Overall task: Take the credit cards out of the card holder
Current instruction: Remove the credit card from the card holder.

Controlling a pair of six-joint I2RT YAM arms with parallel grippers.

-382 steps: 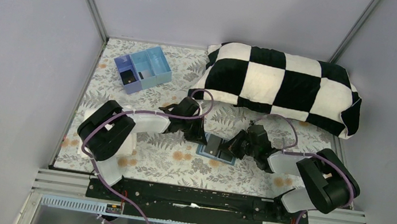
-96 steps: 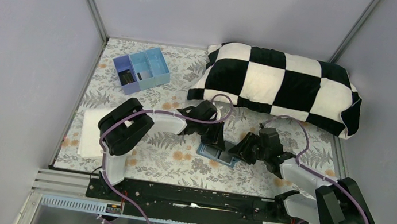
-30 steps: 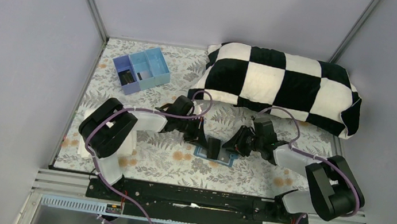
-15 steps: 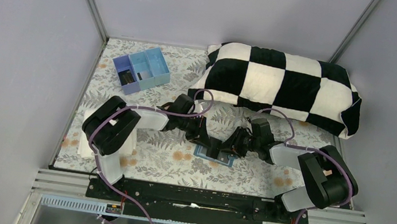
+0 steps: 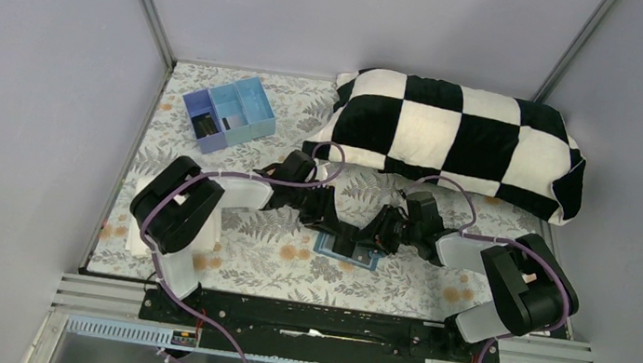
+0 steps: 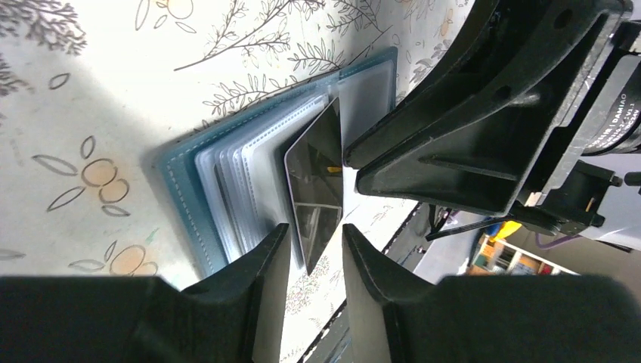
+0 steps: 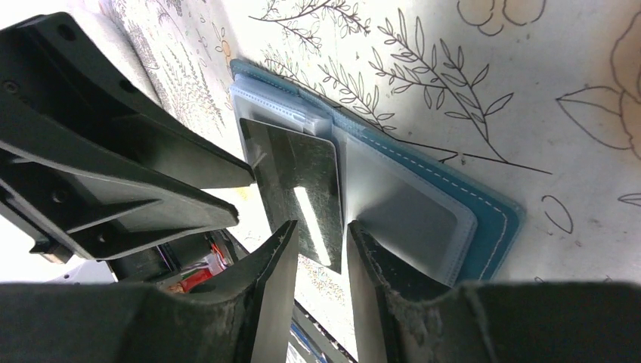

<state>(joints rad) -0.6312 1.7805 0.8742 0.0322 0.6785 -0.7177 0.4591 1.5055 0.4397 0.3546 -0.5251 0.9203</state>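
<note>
left arm (image 5: 246,193), right arm (image 5: 457,250), black joints (image 5: 173,214), white shells (image 5: 473,325), purple cables (image 5: 341,160), black tool fingers (image 6: 257,302)

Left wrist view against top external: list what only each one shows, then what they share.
Only the left wrist view: the clear sleeves fanned inside the card holder, and a dark glossy card over them, framed by the parted fingers of the left gripper. Only the top external view: the blue-and-purple tray, the checkered pillow and both whole arms. Both: the card holder lying open on the floral cloth, with the right gripper facing the left one over it.
</note>
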